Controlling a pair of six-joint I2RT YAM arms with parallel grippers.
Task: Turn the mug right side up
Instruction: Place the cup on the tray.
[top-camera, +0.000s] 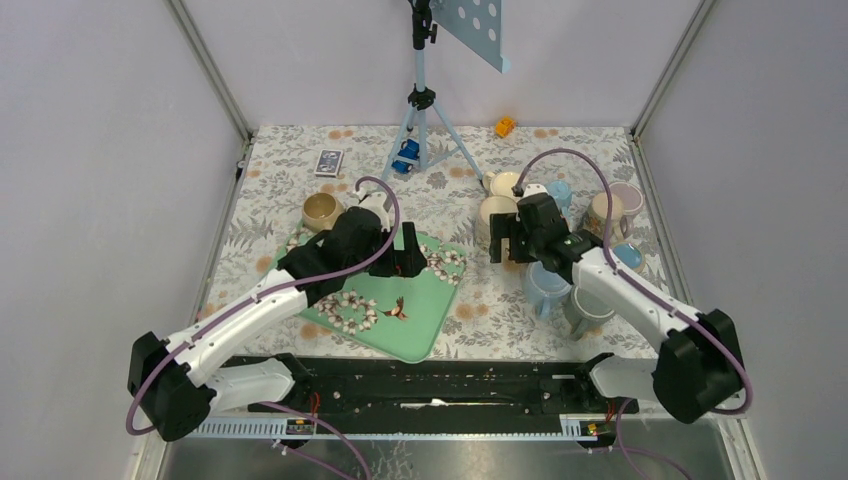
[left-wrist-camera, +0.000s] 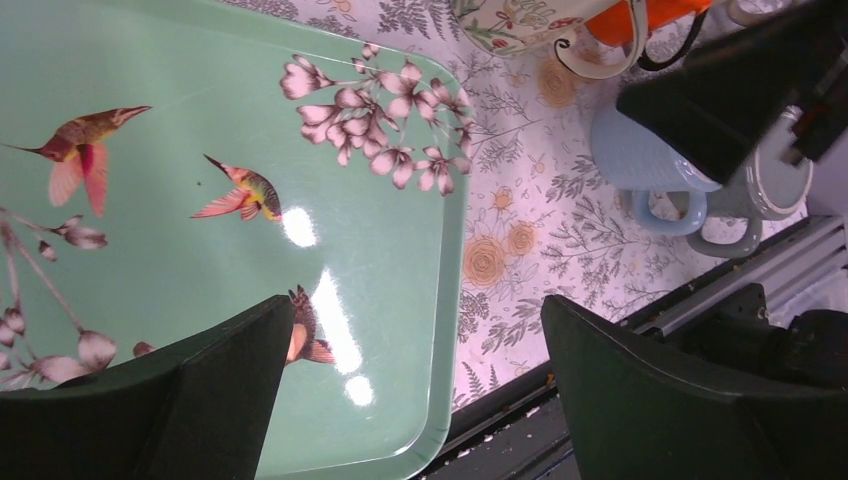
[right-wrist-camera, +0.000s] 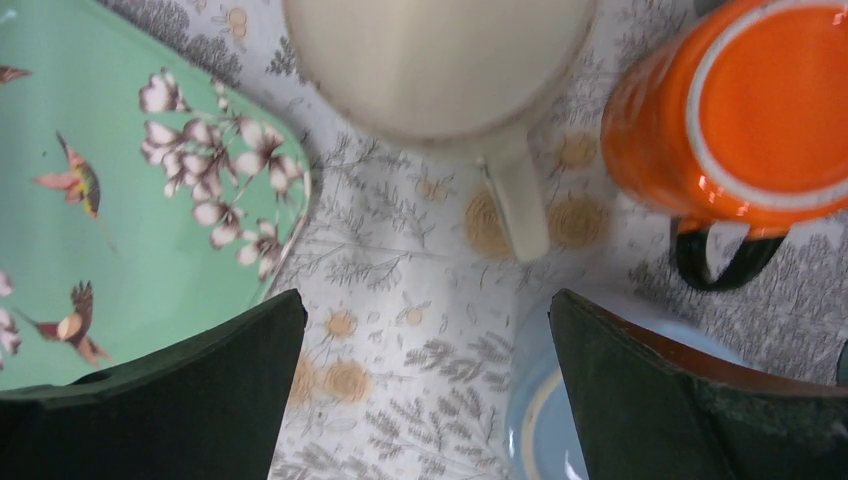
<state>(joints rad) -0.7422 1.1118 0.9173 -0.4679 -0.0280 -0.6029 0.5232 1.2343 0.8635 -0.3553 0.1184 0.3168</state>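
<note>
Right wrist view: right pincer (right-wrist-camera: 425, 335) is spread wide, holds nothing, and hovers over the bench (right-wrist-camera: 400, 270). Just ahead to its right stands the orange mug (right-wrist-camera: 735, 110), pale base ring up, black handle toward the pincer. We judge it inverted and untouched, so grasp, flip and set-down all remain. Cream mug (right-wrist-camera: 440, 60) beside it: orientation unclear. Left pincer (left-wrist-camera: 418, 330) is also spread and empty, above the green tray (left-wrist-camera: 380, 250).
</note>
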